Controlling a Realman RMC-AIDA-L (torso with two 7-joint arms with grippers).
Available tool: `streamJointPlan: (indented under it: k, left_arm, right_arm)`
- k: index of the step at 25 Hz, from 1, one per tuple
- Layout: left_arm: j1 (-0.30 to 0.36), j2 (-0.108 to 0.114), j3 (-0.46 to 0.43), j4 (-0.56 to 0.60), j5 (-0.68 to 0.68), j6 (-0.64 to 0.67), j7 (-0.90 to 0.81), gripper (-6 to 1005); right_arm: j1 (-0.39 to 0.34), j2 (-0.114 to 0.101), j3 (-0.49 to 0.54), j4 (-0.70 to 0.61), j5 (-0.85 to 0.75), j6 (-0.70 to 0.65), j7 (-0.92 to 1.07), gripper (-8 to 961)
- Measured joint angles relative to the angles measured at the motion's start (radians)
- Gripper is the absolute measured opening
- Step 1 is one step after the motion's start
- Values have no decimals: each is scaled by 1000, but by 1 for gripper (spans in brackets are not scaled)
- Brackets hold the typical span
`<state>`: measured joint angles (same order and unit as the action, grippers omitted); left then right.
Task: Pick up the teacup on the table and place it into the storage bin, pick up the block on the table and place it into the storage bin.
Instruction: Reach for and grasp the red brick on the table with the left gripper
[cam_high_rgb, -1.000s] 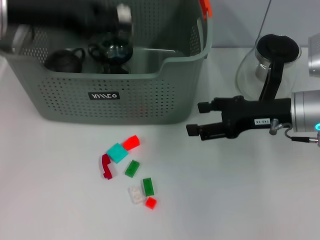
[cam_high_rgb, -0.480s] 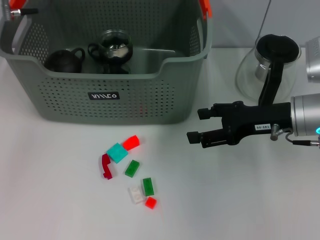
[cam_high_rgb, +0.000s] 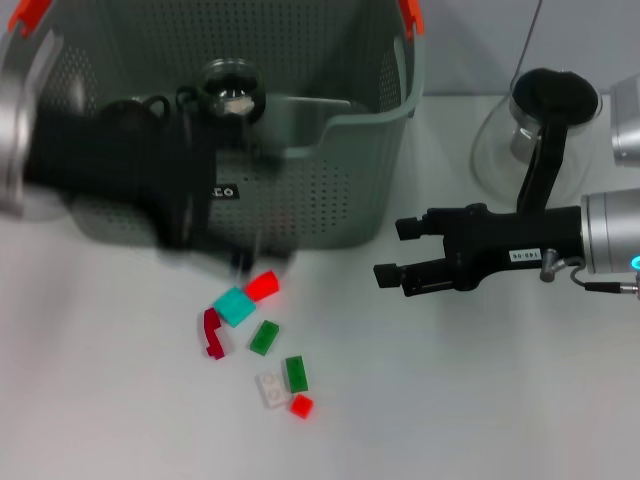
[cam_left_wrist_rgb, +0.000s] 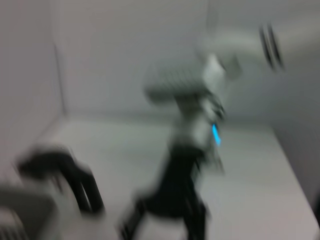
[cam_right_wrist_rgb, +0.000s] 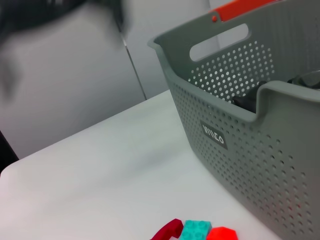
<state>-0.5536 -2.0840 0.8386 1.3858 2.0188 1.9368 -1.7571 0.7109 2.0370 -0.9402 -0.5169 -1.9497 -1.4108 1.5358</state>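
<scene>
White table (cam_high_rgb: 480, 400) lies bare along its near edge, storage bin (cam_high_rgb: 330, 170) at rear holding two dark teacups, seven small blocks (cam_high_rgb: 262, 340) scattered before it; right gripper (cam_high_rgb: 392, 250) spread apart beside them, left gripper (cam_high_rgb: 190, 200) blurred, state unreadable.

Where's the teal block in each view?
Head view: teal block on the table, just below the storage bin, among the other blocks.
Left wrist view: not in it.
Right wrist view: at the bottom edge, between the dark red piece and red block.
Shared landmark: the bin's black label.
</scene>
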Motion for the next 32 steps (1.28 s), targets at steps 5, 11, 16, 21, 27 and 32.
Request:
streamJointPlan:
  k: [5, 11, 16, 21, 27, 32]
  left_arm:
    - [74, -68, 146, 128, 231, -28, 39, 938]
    - [85, -86, 398, 152, 472, -161, -147, 936]
    - [59, -90, 551, 115, 649, -298, -320, 935]
    - [31, -90, 657, 40, 763, -398, -374, 933]
    - [-6, -88, 724, -68, 834, -463, -407, 925]
    - [-19, -88, 732, -113, 836, -491, -415, 919]
  right_arm:
    - [0, 5, -1, 0, -3, -1, 4, 917]
    - [-4, 8, -2, 7, -10, -3, 9, 917]
    - [-11, 11, -1, 10, -11, 2, 6, 916]
    - [-13, 12, -1, 10, -11, 4, 7, 916]
    - [-17, 13, -2, 11, -11, 4, 9, 916]
    - [-21, 17, -2, 11, -11, 4, 9, 916]
